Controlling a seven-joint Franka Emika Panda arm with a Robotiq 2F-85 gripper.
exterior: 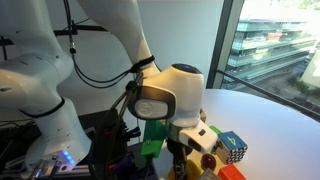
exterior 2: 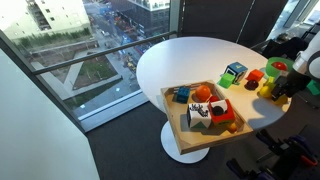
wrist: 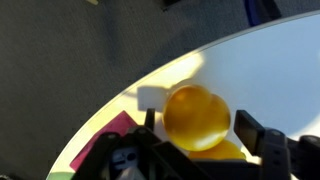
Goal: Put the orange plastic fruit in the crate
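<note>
Your gripper (wrist: 197, 128) sits jaws apart, straddling the orange plastic fruit (wrist: 197, 112) on the counter (exterior 2: 170, 55), right of the crate (exterior 2: 173, 115). Centre on it, not the yellower ball (wrist: 225, 152) touching it; squeeze gently.

This is an office or lab high in a city building. Floor-to-ceiling windows (exterior 2: 80, 50) past the edge of the round white table (exterior 2: 190, 60) overlook streets.
</note>
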